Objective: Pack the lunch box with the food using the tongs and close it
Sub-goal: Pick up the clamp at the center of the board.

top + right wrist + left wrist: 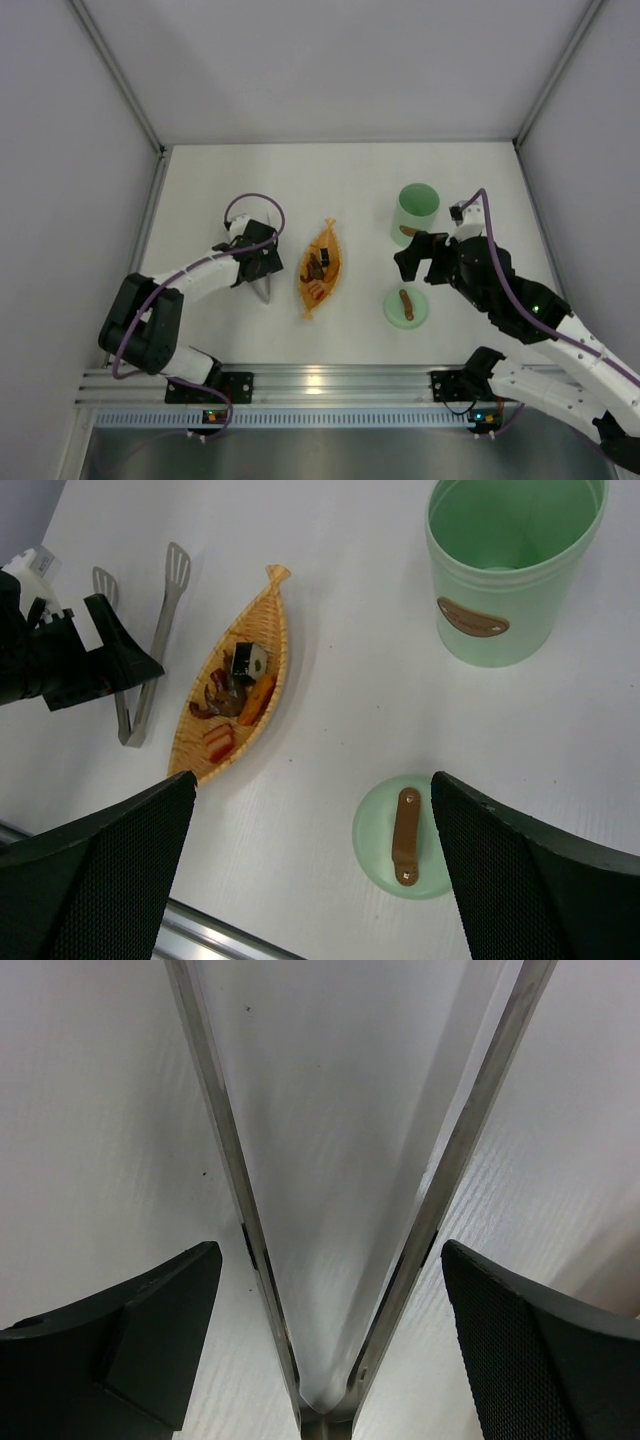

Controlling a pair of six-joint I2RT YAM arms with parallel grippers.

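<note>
The silver tongs (228, 1150) lie flat on the table in a narrow V, hinge end nearest the left wrist camera. My left gripper (330, 1260) is open and straddles them near the hinge, its fingers (150, 1310) clear of both arms. From above, only the tongs' hinge end (266, 293) shows below the left gripper (258, 270). The food (320, 268) sits in an orange leaf-shaped tray (338, 262). The mint lunch box (415, 213) stands open and empty (510, 570). My right gripper (420, 258) hovers open and empty (312, 780) between the green lid and the box.
A flat green lid with a brown handle (406, 305) lies on the table below the right gripper, also visible as the lid (405, 835) in the right wrist view. White walls enclose the table on three sides. An aluminium rail (320, 385) runs along the near edge.
</note>
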